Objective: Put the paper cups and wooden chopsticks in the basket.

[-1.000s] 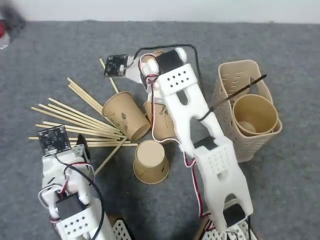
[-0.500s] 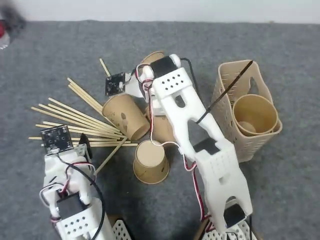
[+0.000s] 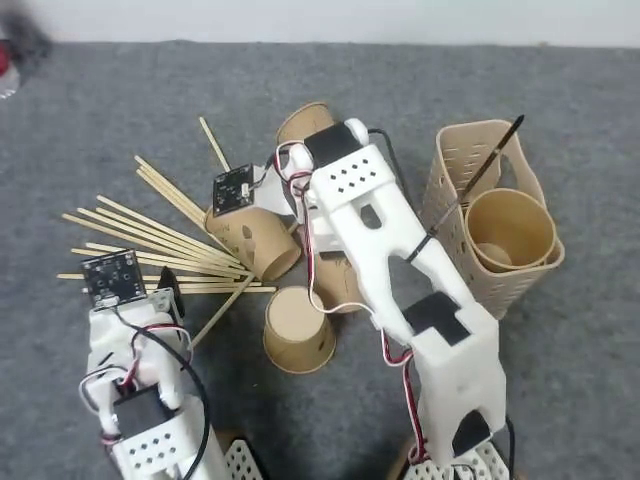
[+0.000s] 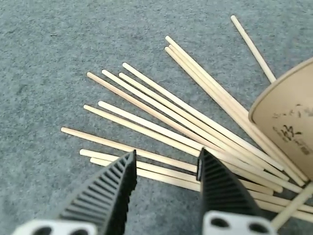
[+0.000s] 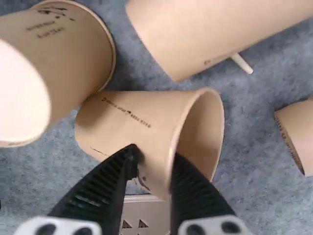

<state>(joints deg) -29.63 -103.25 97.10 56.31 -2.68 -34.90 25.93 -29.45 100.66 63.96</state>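
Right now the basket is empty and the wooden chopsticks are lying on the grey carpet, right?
Not quite. The basket isn't empty: the high view shows a paper cup already sitting inside it. The rest is right: the wooden chopsticks are lying on the grey carpet.

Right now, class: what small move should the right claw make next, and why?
Probably close. The right claw is nearly closed astride the wall of a cup lying on its side, near its mouth, so a pinch there should secure it for lifting to the basket.
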